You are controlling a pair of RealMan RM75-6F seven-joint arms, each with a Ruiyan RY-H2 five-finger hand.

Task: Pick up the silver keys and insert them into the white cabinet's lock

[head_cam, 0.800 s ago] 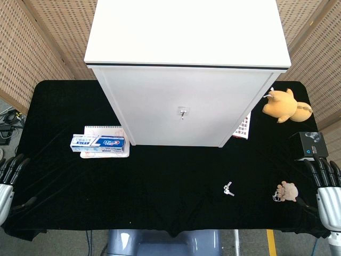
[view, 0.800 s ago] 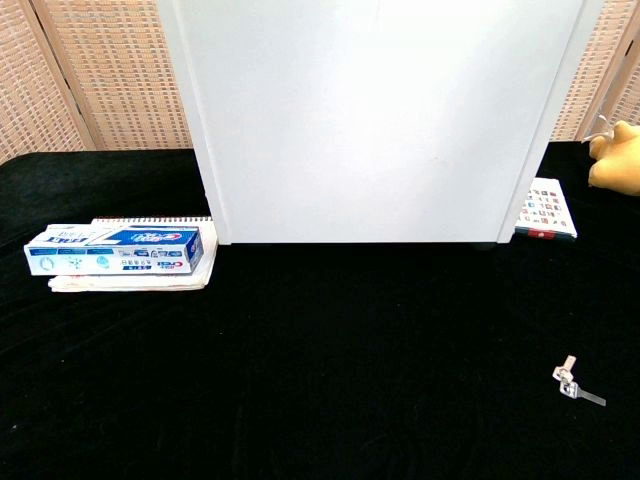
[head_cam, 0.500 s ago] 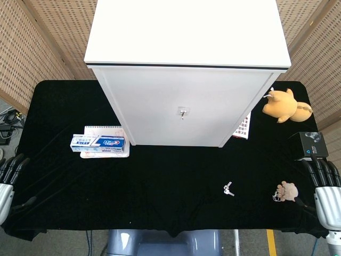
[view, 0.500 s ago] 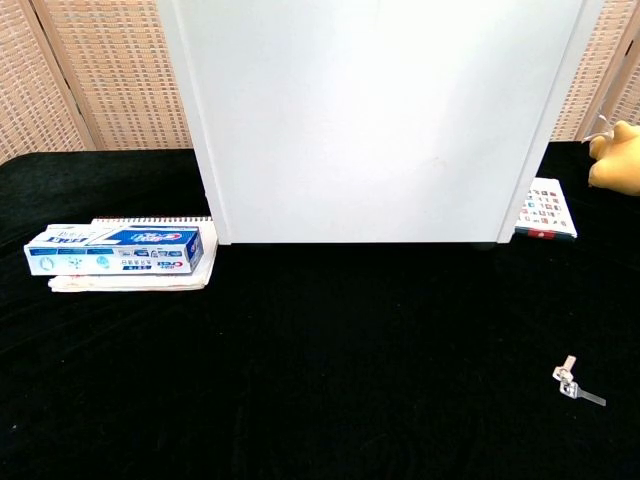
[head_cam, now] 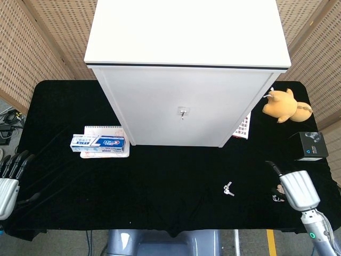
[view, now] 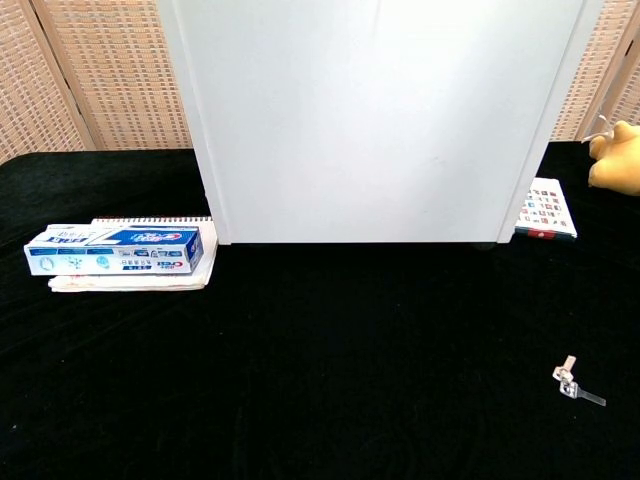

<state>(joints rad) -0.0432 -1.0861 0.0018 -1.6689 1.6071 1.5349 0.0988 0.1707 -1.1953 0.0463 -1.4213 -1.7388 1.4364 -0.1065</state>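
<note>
A staged lab: black-draped table (head_cam: 160, 176) ringed by woven partition screens (head_cam: 32, 48).

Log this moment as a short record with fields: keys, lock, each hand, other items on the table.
keys: silver keys lying loose on the black table, held by neither hand
lock: cabinet lock on the white cabinet front
right hand: right hand beside the keys, apart from them
left hand: left hand at the table edge, fingers apart
other: toothpaste box, plush toy, black box

You have bright, even light; the white cabinet (head_cam: 186, 32) top nearly blows out at 12 o'clock; focus stays sharp.
</note>
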